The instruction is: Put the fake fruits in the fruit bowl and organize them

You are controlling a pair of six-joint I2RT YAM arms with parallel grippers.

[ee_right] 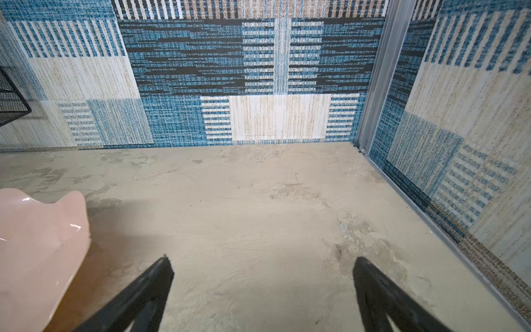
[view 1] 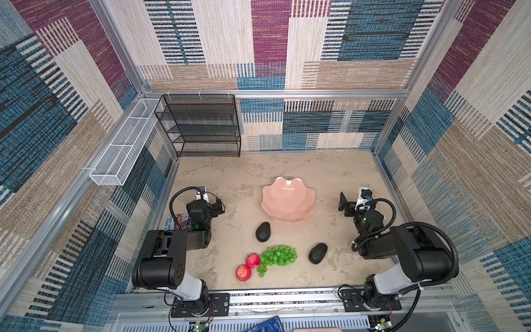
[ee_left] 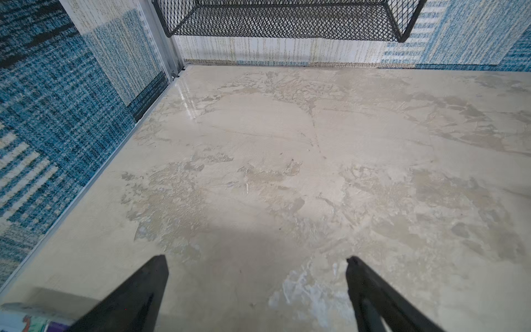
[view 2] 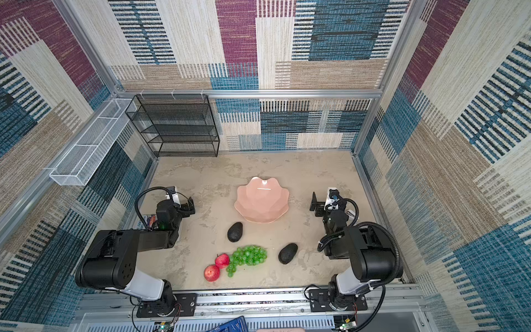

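Left wrist view: left gripper (ee_left: 256, 258) hangs over the table (ee_left: 287, 149), its two black fingers spread wide with only tabletop between them. The corner of a colourful book (ee_left: 26, 322) shows at the lower left edge. A black mesh rack (ee_left: 287, 20) runs along the top edge, against the back wall.

Both top views, left to right:
- White mesh basket (view 1: 120, 149) is mounted on the left wall, upper left.
- Left arm is folded at centre-left, its gripper well apart from every fruit.
- Lower apple (view 1: 243, 273) and upper apple (view 1: 253, 260) lie just beside one another, lower centre.
- Upper apple touches the left end of the grapes (view 1: 278, 256).
- Left avocado (view 1: 263, 231) lies above the grapes, just below the lower-left rim of the fruit bowl (view 1: 288, 201) and apart from it.
- Fruit bowl sits upright at frame centre.
- Right avocado (view 1: 317, 253) lies right of the grapes, near them but not touching.
- All five fruits are on the table, outside the fruit bowl.
- Right arm is at centre-right, its gripper right of the fruit bowl and apart from it.

Right wrist view: right gripper (ee_right: 263, 258) is over the table, fingers spread wide, gripping nothing. The scalloped pink rim of the fruit bowl shows at the left edge of the frame.
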